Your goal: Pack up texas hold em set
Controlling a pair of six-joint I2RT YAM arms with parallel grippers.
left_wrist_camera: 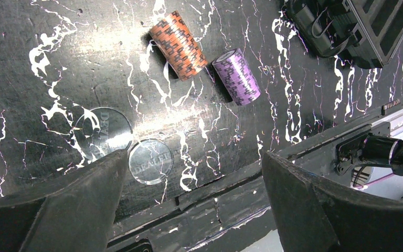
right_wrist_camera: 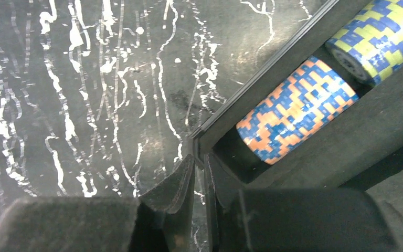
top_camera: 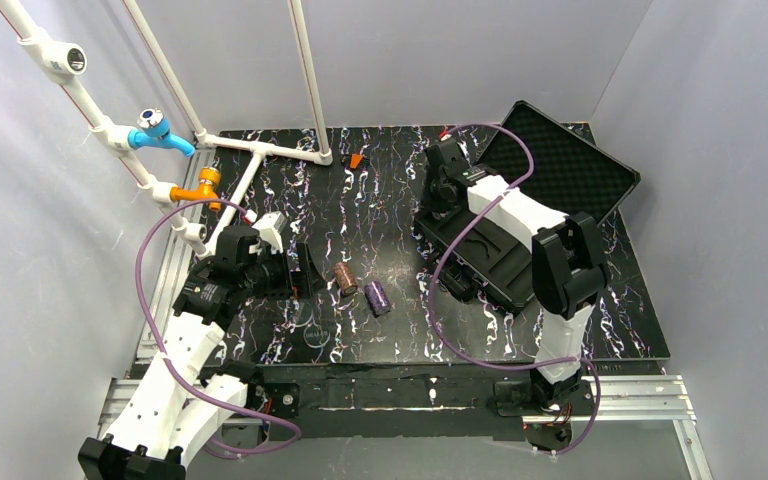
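Note:
The black case lies open at the right, with its foam-lined lid [top_camera: 565, 165] tilted back and its moulded tray [top_camera: 490, 262] in front. My right gripper [top_camera: 446, 158] is shut with a thin gap, at the tray's far-left corner [right_wrist_camera: 202, 137]. An orange-blue chip stack [right_wrist_camera: 296, 110] and a yellow-blue one [right_wrist_camera: 383, 37] lie in a tray slot just past it. A brown chip stack [top_camera: 345, 279] and a purple chip stack [top_camera: 377, 297] lie on the table; both also show in the left wrist view [left_wrist_camera: 178, 45] [left_wrist_camera: 236, 76]. My left gripper [top_camera: 310, 270] [left_wrist_camera: 194, 157] is open and empty, left of them.
Two clear dealer discs [left_wrist_camera: 103, 134] [left_wrist_camera: 150, 161] lie by my left finger. A small orange piece [top_camera: 357, 160] sits at the back. A white pipe frame [top_camera: 260, 150] with blue and orange fittings stands at the back left. The table's near edge has a metal rail [top_camera: 410, 392].

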